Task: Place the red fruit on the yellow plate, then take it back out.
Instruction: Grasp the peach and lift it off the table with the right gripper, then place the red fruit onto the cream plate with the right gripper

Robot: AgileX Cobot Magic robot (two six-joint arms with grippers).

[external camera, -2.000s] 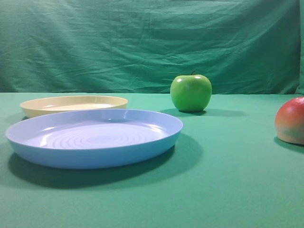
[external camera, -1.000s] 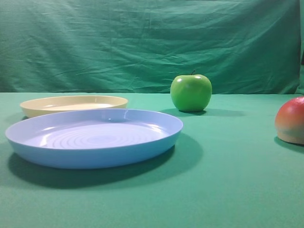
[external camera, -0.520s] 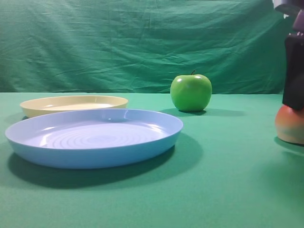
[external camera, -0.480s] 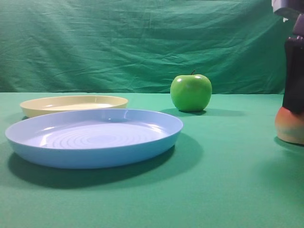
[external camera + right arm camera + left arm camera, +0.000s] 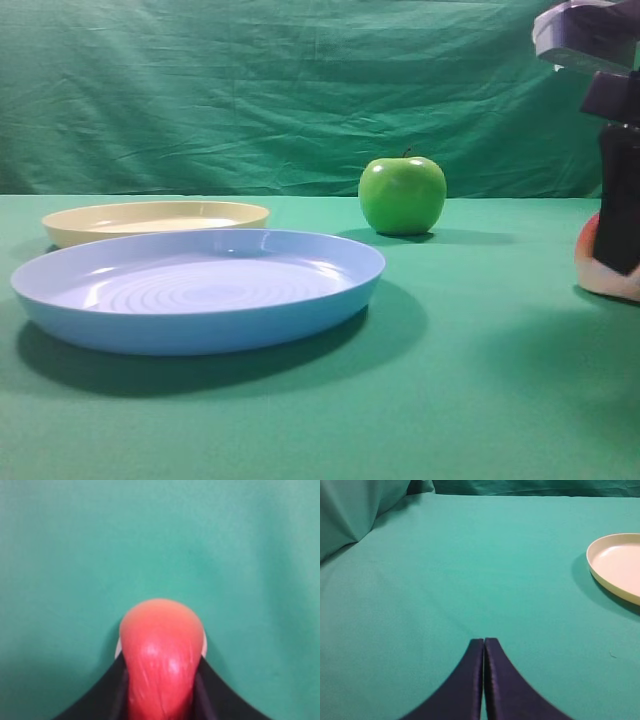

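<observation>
Right claw (image 5: 161, 680) sits down over the red fruit (image 5: 161, 655), 1 dark finger against each flank in the wrist view; it reads as clamped on the fruit. In the high view the fruit (image 5: 590, 262) is at the far right edge, mostly behind the finger, its base at or just above the green table (image 5: 470, 380); cannot tell whether it is touching the cloth.

Left claw (image 5: 484, 680): fingers pressed together, holding nothing, low over bare cloth, with the yellow plate (image 5: 615, 567) off to its right.

Yellow plate (image 5: 155, 220) lies at far left of the high view, behind the blue plate (image 5: 200, 290). Green apple (image 5: 402, 195) stands near the middle, toward the back. Fruit and plate are well apart.

Risks, as judged:
- The fruit is round and smooth and the fingers hold it on the sides only, so it could squirt out on the lift if the grip sits above its widest part.
- The carry crosses the whole table. A low path could clip the apple or the blue plate's rim.
- A drop from height could bounce or roll the fruit over the plate's low rim.
</observation>
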